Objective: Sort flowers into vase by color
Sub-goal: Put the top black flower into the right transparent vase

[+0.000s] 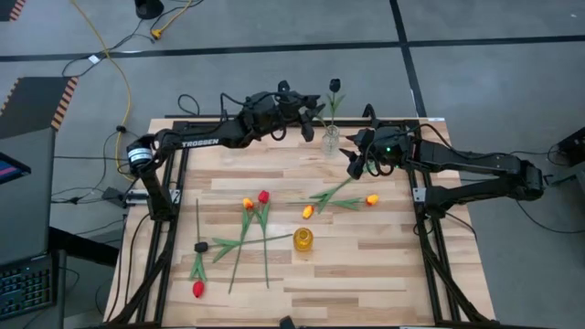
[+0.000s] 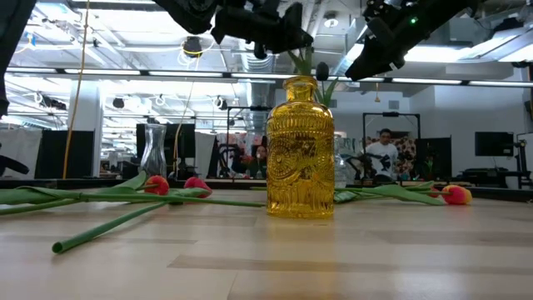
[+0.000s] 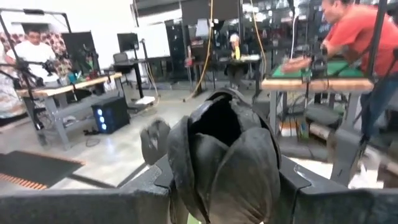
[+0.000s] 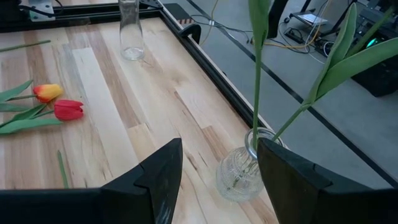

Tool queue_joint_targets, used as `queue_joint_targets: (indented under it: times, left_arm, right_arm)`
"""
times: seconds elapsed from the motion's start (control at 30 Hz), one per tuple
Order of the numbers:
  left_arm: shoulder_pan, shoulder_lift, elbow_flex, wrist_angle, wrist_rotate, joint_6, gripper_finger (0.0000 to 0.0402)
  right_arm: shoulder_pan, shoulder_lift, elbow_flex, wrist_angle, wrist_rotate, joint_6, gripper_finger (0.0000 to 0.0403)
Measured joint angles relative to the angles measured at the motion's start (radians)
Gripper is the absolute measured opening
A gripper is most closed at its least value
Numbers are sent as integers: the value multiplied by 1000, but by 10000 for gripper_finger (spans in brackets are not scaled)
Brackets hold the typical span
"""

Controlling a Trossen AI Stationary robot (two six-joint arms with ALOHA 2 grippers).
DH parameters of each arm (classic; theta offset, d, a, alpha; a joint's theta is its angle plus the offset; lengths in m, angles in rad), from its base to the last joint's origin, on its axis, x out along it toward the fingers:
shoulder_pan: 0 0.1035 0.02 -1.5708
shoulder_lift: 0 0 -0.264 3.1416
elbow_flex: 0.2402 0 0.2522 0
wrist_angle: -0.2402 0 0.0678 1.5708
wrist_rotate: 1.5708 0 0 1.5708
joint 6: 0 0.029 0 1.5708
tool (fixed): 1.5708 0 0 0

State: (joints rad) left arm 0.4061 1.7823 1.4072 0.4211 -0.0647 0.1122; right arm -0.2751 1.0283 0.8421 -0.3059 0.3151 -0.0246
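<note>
Wooden counter [image 1: 366,265], seen from above, filled the middle of the frame inside a black frame rail. Clear glass vase [image 1: 330,140] stood at the upper centre of the counter near its far edge, holding two black tulips [image 1: 335,85] on green stems, one head rising past the counter's edge. Left claw [image 1: 315,113] hovered at the upper centre, just left of that head's stem and above the clear vase; in its wrist view the other black flower head sat close between the two dark fingers [image 3: 93,208], and whether they pressed on it could not be told. Right claw [image 1: 355,164] hung just right of the clear vase, fingers [image 4: 158,177] spread wide with nothing between them, the vase showing in the gap ahead. A second clear vase [image 4: 129,37] stood farther along the far edge toward the upper left. Yellow glass vase [image 1: 303,241] stood at centre, lower half of the frame, holding nothing. Loose flowers on the counter: a red tulip [image 1: 263,196] beside an orange one [image 1: 247,204] left of centre; two yellow-orange tulips [image 1: 308,211] right of centre with stems crossing; a red tulip [image 1: 197,289] and a black tulip [image 1: 201,246] at lower left.
</note>
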Motion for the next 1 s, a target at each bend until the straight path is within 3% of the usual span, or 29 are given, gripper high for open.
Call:
queue_joint_targets:
  times: [0.37,0.63,1.0]
  left_arm:
    - [10,182,145,-5,-2,17,133]
    - [10,303,291,-158,7,15,136]
    - [10,292,389,-467,-28,57,220]
  right_arm:
    - [0,0,0,0,0,0,235]
    - [0,0,0,0,0,0,235]
    - [0,0,0,-1,0,0,235]
